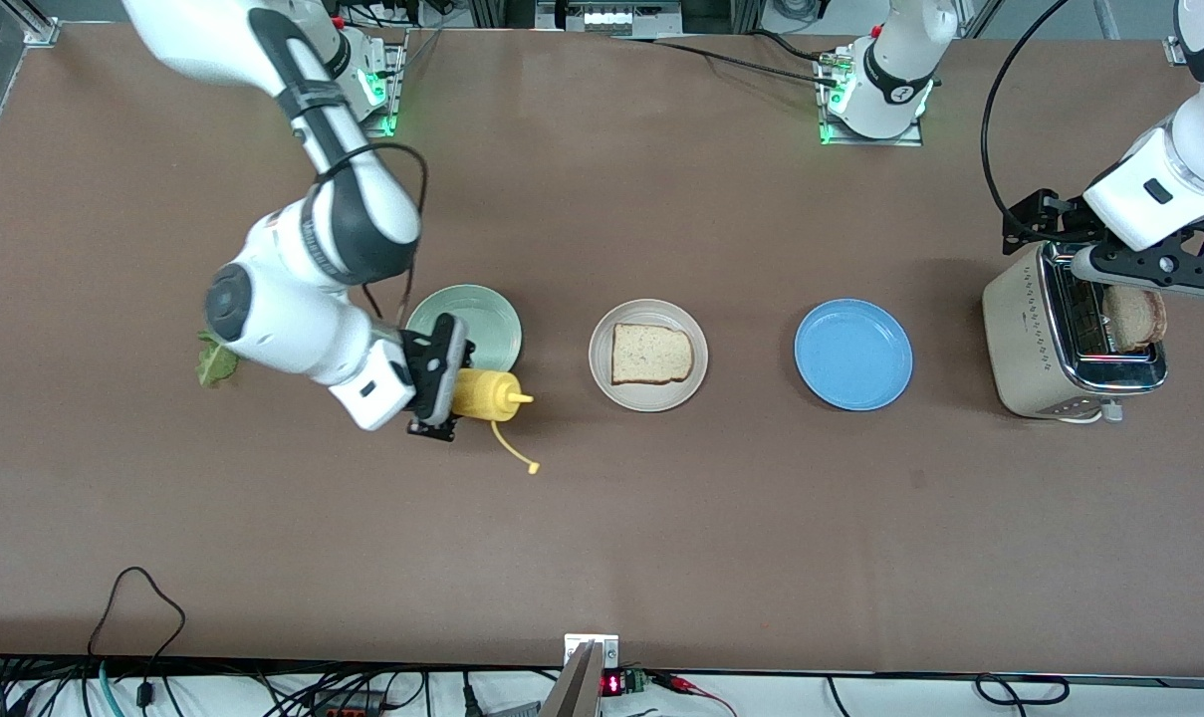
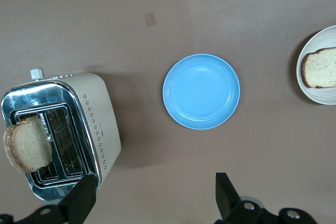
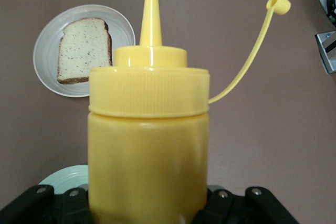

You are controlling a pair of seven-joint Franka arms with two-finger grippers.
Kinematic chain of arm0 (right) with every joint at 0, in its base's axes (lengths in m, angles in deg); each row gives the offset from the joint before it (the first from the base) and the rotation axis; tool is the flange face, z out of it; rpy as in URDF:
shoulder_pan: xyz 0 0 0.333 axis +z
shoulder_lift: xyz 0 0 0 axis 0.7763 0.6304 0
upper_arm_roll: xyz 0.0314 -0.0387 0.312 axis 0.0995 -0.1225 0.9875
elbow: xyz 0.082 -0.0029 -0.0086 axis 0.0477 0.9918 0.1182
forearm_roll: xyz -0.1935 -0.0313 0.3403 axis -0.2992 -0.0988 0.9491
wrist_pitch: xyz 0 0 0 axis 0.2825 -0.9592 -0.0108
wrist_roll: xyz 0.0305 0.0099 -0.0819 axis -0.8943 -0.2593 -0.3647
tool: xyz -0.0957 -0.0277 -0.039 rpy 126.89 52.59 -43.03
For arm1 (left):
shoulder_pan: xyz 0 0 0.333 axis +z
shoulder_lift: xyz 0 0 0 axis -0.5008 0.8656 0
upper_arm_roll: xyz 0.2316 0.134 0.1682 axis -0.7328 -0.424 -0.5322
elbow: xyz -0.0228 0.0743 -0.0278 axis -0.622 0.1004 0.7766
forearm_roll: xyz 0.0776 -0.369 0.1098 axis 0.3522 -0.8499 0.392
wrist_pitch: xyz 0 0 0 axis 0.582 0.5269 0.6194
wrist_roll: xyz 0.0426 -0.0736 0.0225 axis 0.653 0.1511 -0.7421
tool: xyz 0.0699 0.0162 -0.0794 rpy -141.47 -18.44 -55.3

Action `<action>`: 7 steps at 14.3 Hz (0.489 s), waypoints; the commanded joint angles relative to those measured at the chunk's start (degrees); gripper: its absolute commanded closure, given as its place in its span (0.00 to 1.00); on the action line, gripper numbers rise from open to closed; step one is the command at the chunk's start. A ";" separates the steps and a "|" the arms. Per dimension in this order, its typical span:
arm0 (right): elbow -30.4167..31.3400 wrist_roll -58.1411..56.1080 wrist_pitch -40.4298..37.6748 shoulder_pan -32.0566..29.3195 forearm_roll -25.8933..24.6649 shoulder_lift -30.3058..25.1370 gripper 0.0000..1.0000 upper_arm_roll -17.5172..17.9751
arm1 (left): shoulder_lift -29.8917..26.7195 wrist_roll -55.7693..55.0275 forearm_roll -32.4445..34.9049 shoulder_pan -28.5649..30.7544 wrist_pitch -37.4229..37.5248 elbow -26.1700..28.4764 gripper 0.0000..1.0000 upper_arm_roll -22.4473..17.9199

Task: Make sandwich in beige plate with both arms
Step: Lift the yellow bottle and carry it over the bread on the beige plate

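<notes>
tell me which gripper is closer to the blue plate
Left. The left gripper hangs open over the toaster, beside the blue plate. The right gripper holds the yellow mustard bottle by the mint-green plate.

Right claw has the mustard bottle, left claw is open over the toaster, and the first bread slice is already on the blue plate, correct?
Not quite: the bread slice lies on the beige plate; the blue plate holds nothing, as the front view shows. The rest stands: the right claw grips the mustard bottle, and the left claw is open over the toaster.
</notes>
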 commanded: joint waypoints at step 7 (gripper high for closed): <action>-6.40 33.64 -0.17 14.80 -32.38 5.81 0.66 -1.04 | -0.20 -0.43 -0.35 -0.06 0.78 -0.65 0.00 -0.07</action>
